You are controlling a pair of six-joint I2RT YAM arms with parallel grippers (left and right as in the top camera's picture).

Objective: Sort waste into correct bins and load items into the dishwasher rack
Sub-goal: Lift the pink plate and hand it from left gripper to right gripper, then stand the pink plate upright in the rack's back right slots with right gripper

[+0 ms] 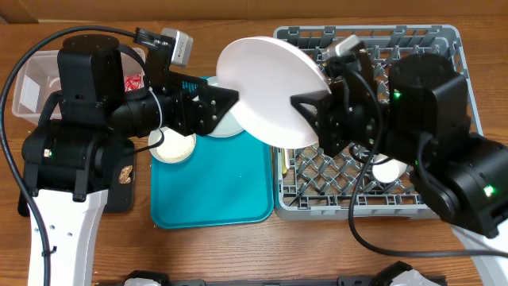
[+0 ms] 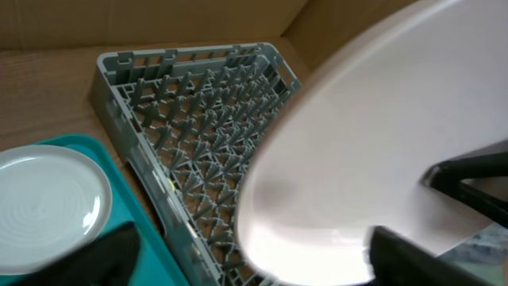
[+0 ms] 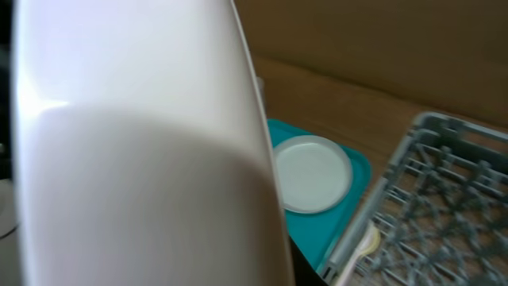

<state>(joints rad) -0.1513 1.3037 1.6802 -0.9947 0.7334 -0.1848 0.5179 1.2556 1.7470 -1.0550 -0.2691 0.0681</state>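
The right fingers [image 1: 311, 102] are closed on the pale plate [image 1: 266, 87], pinching its rim on the side nearest the rack [image 1: 444, 36]. The left fingers [image 2: 421, 256] stand wide apart at the opposite rim and grip nothing. In the left wrist view, one dark finger shows on each side of the plate's edge, with room to spare.

This looks like a hand-over. The right arm works above the rack and can probably reach the pegs more easily, so it carries the plate while the left is free to back away.

The plate hangs in the air over the seam between the tray [image 1: 210, 199] and the rack, touching neither. It is tilted, neither flat nor fully on edge. One broad face turns up toward the overhead camera, where the disc shows as an oval with its long axis running from far-left to near-right. In the right wrist view a broad face fills much of the left half. That tilt probably suits slotting it upright between the pegs.

A white plate [image 2: 48, 202] lies flat on the tray, below the left fingers. The tray rests on the table [image 1: 238, 254], just beside the rack.
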